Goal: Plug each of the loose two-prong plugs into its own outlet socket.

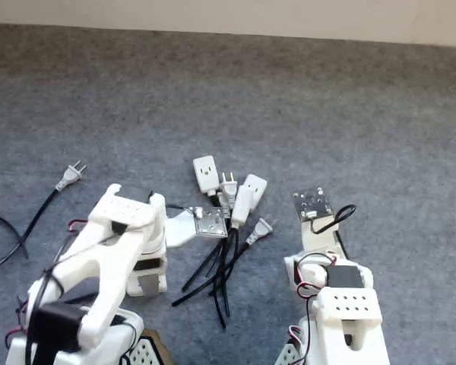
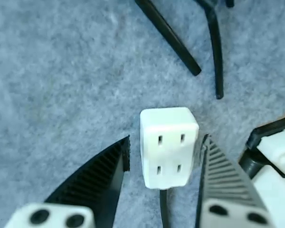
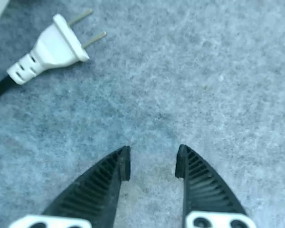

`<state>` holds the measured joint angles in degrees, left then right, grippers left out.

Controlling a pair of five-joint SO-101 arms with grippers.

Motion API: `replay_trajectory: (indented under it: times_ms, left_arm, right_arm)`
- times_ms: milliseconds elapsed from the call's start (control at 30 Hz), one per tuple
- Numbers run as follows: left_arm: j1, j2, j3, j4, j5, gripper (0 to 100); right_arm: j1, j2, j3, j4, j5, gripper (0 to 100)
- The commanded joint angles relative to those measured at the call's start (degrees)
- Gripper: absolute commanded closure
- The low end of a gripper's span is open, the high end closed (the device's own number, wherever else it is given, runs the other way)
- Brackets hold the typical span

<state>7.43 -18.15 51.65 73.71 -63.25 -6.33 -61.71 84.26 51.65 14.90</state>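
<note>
My left pincer [image 2: 166, 141] sits wide astride the white outlet socket [image 2: 167, 154], its fingers opening; my right pincer [image 3: 153, 157] gapes empty near a two-prong plug [image 3: 52, 47].

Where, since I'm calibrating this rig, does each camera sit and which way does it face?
High view: fixed above, looking down over the grey table; the left arm and right arm show at its near edge.
Left wrist view: on the left arm's wrist, looking down at a white outlet socket between the fingers of the open left gripper.
Right wrist view: on the right arm's wrist, looking down at the table past the open right gripper, with a loose plug beyond.
Shared: that plug seems to be the one beside the right arm in the high view.
</note>
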Motion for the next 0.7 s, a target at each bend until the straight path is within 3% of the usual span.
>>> replay_trajectory:
  times_ms: [0, 133, 300, 467, 667]
  left_arm:
    - [1.01, -8.31, -1.71, 3.78, 0.35, 75]
    - [-3.3, -15.6, -4.18, 3.6, 0.79, 75]
    - [-21.49, -14.11, -16.48, -4.4, 4.84, 75]
    - [-35.82, 6.29, -32.66, -10.9, 5.71, 75]
    - [-43.56, 39.34, -60.44, -4.22, 5.8, 75]
  right_arm:
    - [0.57, -0.84, 1.71, -3.65, -0.35, 84.0]
    - [0.57, -0.84, 2.77, -3.74, -0.35, 84.0]
    - [0.57, -0.84, 2.77, -3.74, -0.35, 84.0]
    - [0.57, -0.84, 2.77, -3.74, -0.35, 84.0]
    - [0.57, -0.84, 2.77, -3.74, -0.35, 84.0]
